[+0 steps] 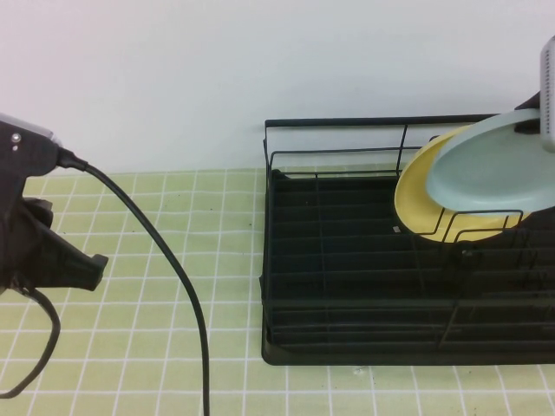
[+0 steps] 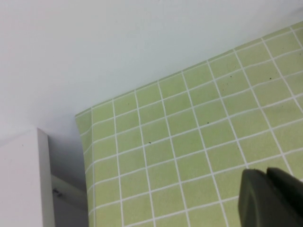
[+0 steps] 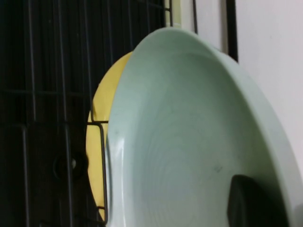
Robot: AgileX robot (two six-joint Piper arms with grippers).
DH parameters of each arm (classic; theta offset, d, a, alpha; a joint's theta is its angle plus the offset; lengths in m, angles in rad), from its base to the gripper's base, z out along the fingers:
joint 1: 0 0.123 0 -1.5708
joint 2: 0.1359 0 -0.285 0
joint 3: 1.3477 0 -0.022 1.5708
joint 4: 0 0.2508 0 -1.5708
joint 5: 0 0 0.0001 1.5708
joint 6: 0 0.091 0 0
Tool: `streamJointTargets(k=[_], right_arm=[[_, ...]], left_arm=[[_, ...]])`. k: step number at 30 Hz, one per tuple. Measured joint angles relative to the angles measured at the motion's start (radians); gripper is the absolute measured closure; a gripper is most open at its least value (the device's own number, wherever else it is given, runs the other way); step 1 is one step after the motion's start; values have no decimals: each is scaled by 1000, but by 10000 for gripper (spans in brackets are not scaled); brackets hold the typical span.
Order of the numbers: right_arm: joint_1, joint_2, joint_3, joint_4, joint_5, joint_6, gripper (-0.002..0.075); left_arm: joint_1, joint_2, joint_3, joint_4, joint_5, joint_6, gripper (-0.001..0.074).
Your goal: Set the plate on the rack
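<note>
My right gripper [image 1: 531,120] over the rack [image 1: 347,260] pinches the blue plate [image 1: 490,169], maybe touching the yellow plate [image 1: 416,195]; if I drop it off-slot both could topple; left gripper [image 1: 87,264] sits closed, parked left.

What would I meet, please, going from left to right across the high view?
Left gripper, shut, far left → black cable → rack → yellow plate → pale blue plate → right gripper, holding it, far right.

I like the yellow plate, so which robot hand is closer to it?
Right. The right hand grips the pale blue plate in front of the yellow plate; the left hand is shut, far off over the green tablecloth.
</note>
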Motion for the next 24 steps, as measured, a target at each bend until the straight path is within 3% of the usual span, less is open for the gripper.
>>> streamJointTargets(k=[8,17,24], right_arm=[[0,33,0,0,13,19,685],[0,53,0,-12,20,111,366],[0,49,0,-12,20,130,361]], left_arm=[[0,0,0,0,0,-36,735],[0,0,0,0,-35,-90,735],[0,0,0,0,-44,-96,735]])
